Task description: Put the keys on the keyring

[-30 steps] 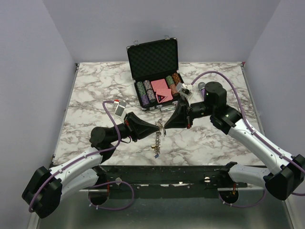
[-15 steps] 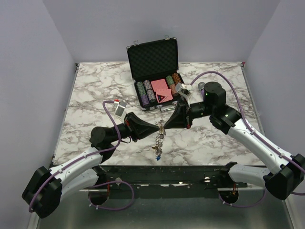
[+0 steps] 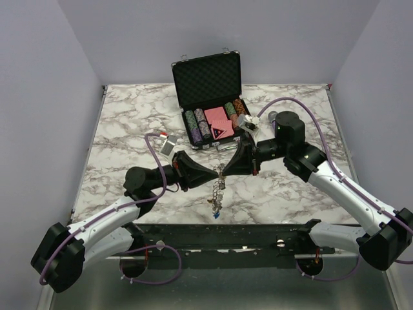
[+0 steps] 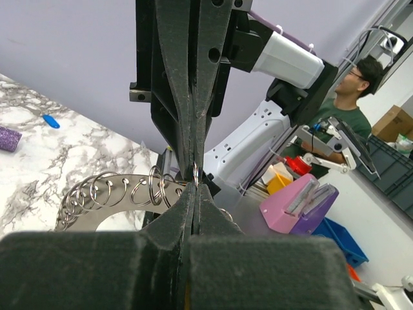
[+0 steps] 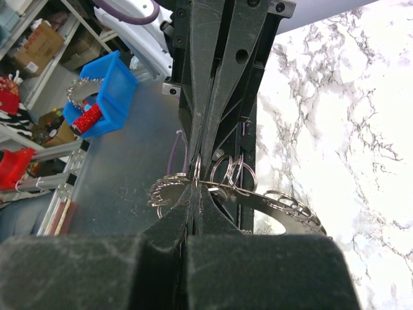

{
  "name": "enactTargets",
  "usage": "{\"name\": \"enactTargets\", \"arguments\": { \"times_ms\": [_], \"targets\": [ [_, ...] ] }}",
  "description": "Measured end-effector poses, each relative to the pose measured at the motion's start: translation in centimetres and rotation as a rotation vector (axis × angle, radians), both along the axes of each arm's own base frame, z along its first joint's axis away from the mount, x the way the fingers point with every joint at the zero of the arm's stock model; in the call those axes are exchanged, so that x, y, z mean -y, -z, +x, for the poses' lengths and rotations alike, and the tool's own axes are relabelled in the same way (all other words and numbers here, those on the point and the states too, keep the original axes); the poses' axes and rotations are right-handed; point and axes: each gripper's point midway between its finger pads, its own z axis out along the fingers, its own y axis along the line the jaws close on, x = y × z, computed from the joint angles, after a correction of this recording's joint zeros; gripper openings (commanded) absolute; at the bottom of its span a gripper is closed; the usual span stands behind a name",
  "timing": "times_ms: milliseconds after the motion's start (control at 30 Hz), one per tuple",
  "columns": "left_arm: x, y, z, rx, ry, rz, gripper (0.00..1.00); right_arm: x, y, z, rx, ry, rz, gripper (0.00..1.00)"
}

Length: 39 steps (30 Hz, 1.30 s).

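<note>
The keyring (image 3: 217, 191) is a silver disc fringed with small split rings. It hangs on edge above the table's front middle, between both arms. My left gripper (image 3: 219, 172) and right gripper (image 3: 225, 170) meet tip to tip at its top. In the left wrist view my left gripper (image 4: 195, 185) is shut on one small ring at the keyring's (image 4: 110, 197) rim. In the right wrist view my right gripper (image 5: 195, 185) is shut on the same edge of the keyring (image 5: 271, 205). A blue key (image 4: 50, 121) lies on the marble beyond. Small coloured bits (image 3: 212, 208) dangle at the keyring's low end.
An open black chip case (image 3: 208, 81) with chips and a pink card stands at the back centre. A purple microphone (image 4: 8, 138) lies near the blue key. The table's front edge (image 3: 219, 225) runs just below the hanging keyring.
The left arm has shifted a little right and forward. The meeting point of the two grippers and the hanging keyring moved slightly right. Both grippers stay shut.
</note>
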Motion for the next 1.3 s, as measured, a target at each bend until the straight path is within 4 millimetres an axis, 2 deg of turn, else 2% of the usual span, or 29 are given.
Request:
{"name": "enactTargets", "arguments": {
  "times_ms": [367, 700, 1033, 1300],
  "targets": [
    [-0.2, 0.9, -0.9, 0.052, 0.025, 0.055, 0.0, 0.4, 1.2, -0.5, 0.018, -0.016, -0.034, 0.0],
    [-1.3, 0.1, -2.6, 0.156, 0.061, 0.054, 0.0, 1.1, 1.6, -1.1, 0.089, -0.037, -0.048, 0.01],
    [-2.4, -0.6, -4.5, 0.353, 0.064, 0.056, 0.0, 1.9, 0.1, -2.8, 0.183, -0.144, 0.004, 0.0],
    [-2.1, 0.2, -4.5, 0.368, 0.091, 0.02, 0.0, 2.4, 0.3, -3.5, 0.202, -0.178, 0.004, 0.0]
  ]
}}
